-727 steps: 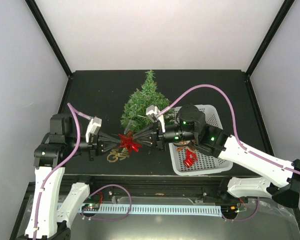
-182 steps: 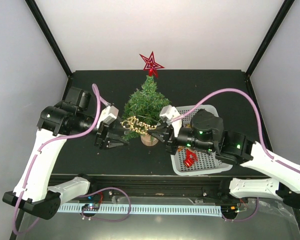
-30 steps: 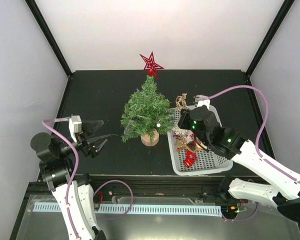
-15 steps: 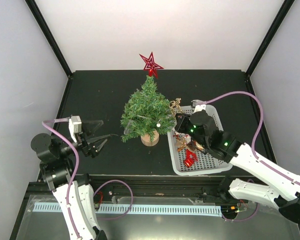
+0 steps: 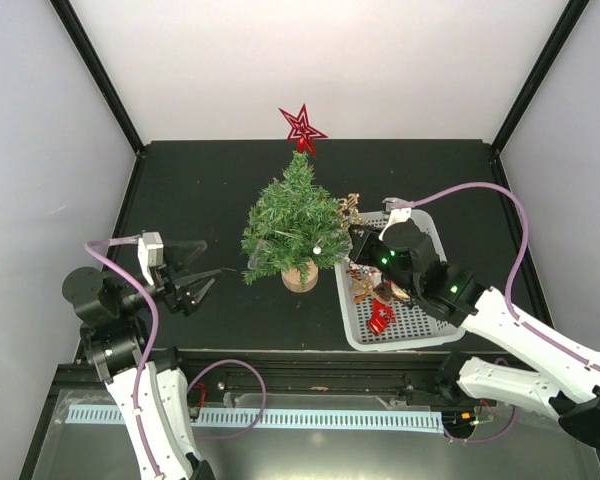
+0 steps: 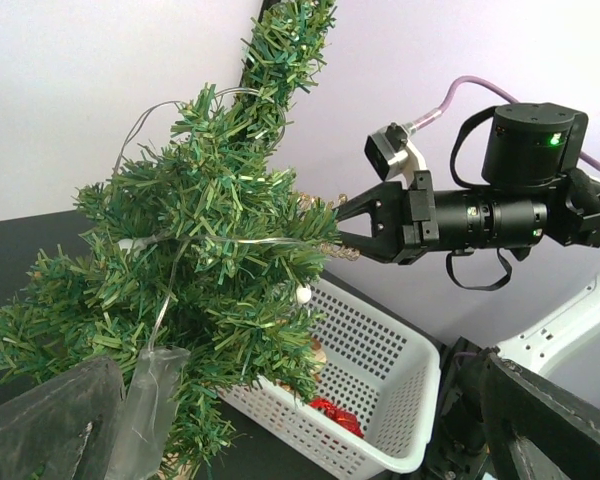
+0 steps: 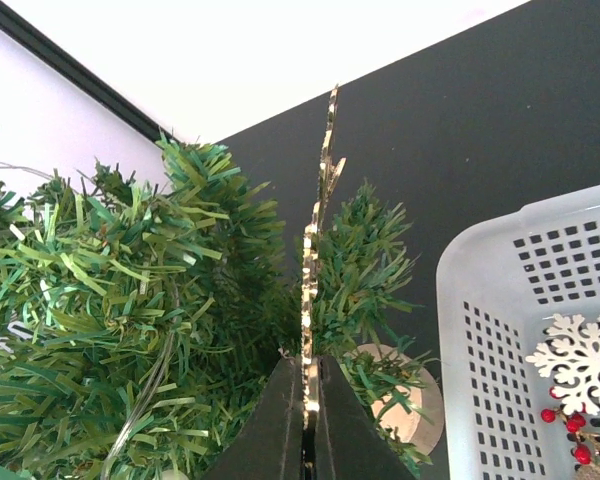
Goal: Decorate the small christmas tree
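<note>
the right fingers [image 7: 304, 390] are pinched shut on one thin gold ornament [image 7: 318, 240], held at the right side of the small christmas tree [image 5: 292, 225], which stands mid-frame on the dark surface [image 5: 200, 180]. that arm reaches over one white basket [image 5: 405, 344]. the left fingers [image 5: 202, 278] gape wide and hold nothing, low at the left, pointing at the tree.

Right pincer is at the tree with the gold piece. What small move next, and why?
Probably ease the right pincer slightly deeper into the small christmas tree: the gold glitter ornament it grips seems to reach only the outer branch tips.
</note>
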You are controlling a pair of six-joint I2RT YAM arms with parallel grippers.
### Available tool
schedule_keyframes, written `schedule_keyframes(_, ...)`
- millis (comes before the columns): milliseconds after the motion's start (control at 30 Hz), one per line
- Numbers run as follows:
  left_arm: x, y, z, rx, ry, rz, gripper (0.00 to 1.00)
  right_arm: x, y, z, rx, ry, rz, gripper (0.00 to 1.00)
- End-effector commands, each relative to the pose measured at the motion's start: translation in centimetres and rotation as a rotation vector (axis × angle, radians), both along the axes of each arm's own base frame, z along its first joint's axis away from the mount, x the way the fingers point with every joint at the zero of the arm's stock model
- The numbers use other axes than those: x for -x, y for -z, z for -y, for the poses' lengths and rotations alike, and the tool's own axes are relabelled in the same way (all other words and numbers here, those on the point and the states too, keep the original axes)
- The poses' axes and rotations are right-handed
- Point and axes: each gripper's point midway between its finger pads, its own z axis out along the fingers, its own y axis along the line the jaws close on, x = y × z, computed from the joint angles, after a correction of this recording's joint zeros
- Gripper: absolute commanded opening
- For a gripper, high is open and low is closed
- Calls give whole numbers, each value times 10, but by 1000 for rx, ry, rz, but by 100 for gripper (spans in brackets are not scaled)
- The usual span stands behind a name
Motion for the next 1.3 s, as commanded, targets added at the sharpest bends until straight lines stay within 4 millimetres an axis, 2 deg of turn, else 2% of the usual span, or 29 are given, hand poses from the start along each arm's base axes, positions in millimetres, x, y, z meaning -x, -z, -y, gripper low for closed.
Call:
schedule_keyframes(0, 5, -1, 2, -9, 15, 15, 97, 2, -2, -16, -45, -51, 7, 1)
schedule_keyframes(133, 5, -1, 2, -9, 15, 16, 97, 5, -4, -17, -23, -52, 18, 1)
schedule_keyframes(300, 7, 0, 3, -12, 18, 20, 97, 3, -20, 10, 32, 33, 74, 1)
schedule_keyframes(433, 8, 0, 4, -14, 24, 24, 97, 8, -38, 32, 160, 44, 144, 1)
schedule_keyframes(533, 8, 1, 4, -15, 28, 25, 97, 23, -61, 41, 187, -23, 248, 1)
schedule_keyframes(633, 8, 1, 4, -15, 28, 26, 97, 46, -93, 44, 174, -142, 370, 1)
schedule_keyframes(733, 7, 1, 3, -15, 26, 26, 97, 78, -109, 18, 170, -400, 417, 1)
schedule_keyframes(833, 6, 0, 2, -16, 19, 30, 97, 113, -103, -20, 152, -690, 395, 1)
schedule_keyframes(1000, 5, 0, 1, -16, 11, 31, 98, 142, -94, -65, 258, -821, 419, 1)
schedule_keyframes(1133, 5, -1, 1, -15, 10, 28, 98, 135, -95, -89, 313, -808, 409, 1)
schedule_keyframes(1267, 5, 0, 1, -14, 11, 28, 98, 119, -107, -97, 325, -732, 445, 1)
